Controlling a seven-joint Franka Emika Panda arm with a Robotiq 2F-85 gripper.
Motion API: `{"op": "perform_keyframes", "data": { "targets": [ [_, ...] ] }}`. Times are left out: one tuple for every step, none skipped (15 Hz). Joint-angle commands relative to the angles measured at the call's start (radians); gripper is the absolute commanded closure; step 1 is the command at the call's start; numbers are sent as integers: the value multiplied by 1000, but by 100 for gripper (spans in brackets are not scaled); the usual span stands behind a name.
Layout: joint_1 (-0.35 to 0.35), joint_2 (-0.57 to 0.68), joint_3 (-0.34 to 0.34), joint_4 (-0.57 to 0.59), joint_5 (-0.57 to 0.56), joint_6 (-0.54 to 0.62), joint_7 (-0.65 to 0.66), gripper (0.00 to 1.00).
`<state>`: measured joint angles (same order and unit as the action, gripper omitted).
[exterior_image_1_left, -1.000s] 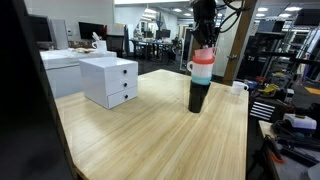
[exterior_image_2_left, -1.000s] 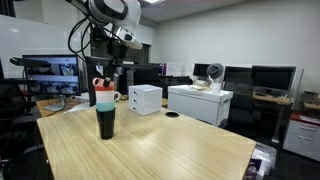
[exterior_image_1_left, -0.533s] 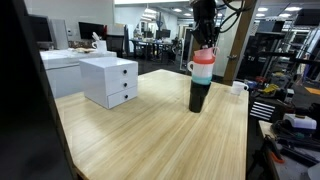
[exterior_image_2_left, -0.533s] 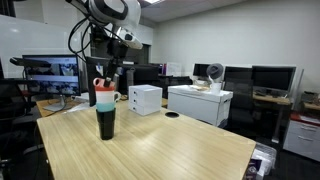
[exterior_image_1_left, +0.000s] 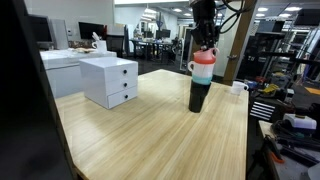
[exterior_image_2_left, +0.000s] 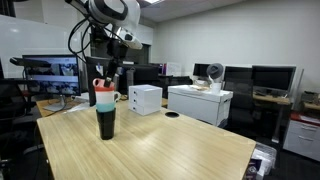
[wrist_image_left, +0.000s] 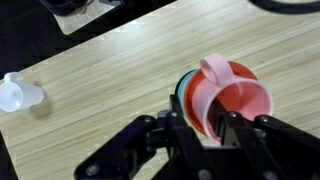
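The table (exterior_image_1_left: 140, 130) is light wood, smooth, with a soft shine. The pink cup (wrist_image_left: 240, 100) looks like plastic, slightly glossy. The white drawers (exterior_image_1_left: 110, 80) look matt.

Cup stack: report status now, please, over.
Hand at rim of pink cup, grip unclear. Pink cup sits tilted atop the cup stack. White drawer box stands apart.

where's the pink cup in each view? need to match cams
In an exterior view: pink cup on top of the stack, right of centre, upper half.
In an exterior view: pink cup on top of the stack, left of centre.
Wrist view: pink cup right of centre, seen from above.
Shared landmark: the wooden table.
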<state>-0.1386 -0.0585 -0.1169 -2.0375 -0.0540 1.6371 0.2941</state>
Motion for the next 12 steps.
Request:
{"op": "perform_keyframes", "data": {
  "targets": [
    [4, 0, 1, 8, -20, -30, -28, 36],
    [4, 0, 0, 7, -19, -28, -25, 80],
    [4, -1, 0, 7, -18, -27, -26, 76],
    [4, -4, 0, 7, -17, -29, -27, 77],
    [4, -6, 0, 7, -15, -28, -28, 84],
    [5, -9, 1, 6, -15, -30, -29, 90],
    [6, -13, 2, 6, -15, -30, -29, 93],
    [6, -14, 2, 7, -14, -31, -30, 95],
    [6, -16, 2, 11, -13, -33, -31, 98],
    [6, -18, 2, 14, -12, -35, -33, 98],
    [7, -19, 3, 19, -13, -37, -35, 94],
    [7, -21, 4, 22, -12, -41, -37, 94]
  ]
}}
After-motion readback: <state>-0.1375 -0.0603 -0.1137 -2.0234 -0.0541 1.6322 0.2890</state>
